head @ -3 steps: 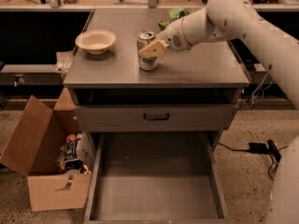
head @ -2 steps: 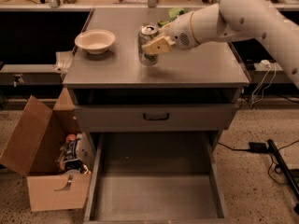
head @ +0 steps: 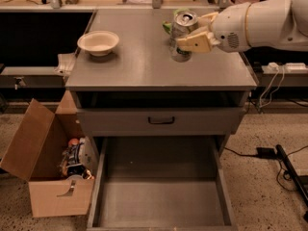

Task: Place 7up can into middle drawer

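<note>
The 7up can (head: 182,36) is silver with green markings, its pull-tab top tilted toward the camera. My gripper (head: 191,32) comes in from the right on a white arm and is shut on the can, one cream finger (head: 196,41) across its front. The can hangs just above the right part of the grey cabinet top (head: 144,66). The middle drawer (head: 161,196) is pulled wide open at the bottom of the cabinet, below and in front of the can, and its flat floor holds nothing.
A cream bowl (head: 98,42) sits on the left of the cabinet top. A green snack bag (head: 168,27) peeks out behind the can. A shut drawer front with a black handle (head: 161,121) lies above the open drawer. A cardboard box (head: 48,177) stands at the left, cables (head: 269,153) at the right.
My gripper has moved right and slightly up with the can, lifting it off the cabinet top and tilting it. The bowl and drawers have not moved.
</note>
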### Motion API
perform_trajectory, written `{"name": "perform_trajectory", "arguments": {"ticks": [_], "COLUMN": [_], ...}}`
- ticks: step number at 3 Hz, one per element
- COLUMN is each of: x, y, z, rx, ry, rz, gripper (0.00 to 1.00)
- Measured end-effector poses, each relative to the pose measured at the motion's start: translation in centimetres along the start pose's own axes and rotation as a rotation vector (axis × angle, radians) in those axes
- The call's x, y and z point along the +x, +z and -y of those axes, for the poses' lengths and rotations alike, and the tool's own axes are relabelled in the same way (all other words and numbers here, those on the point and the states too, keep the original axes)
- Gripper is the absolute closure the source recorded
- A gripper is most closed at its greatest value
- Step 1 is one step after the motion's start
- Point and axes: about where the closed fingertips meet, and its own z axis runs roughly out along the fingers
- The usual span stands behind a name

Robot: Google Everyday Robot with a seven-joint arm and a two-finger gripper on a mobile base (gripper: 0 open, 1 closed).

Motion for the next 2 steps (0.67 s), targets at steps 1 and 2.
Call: {"name": "perform_trajectory", "arguments": {"ticks": [1,2], "x": [0.0,2.3], "y": [0.0,0.3], "z": [0.0,-2.0], "rx": [0.000,-0.106], "ry": [0.000,-0.069], "rz": [0.000,0.007], "gripper": [1.00,1.00]}}
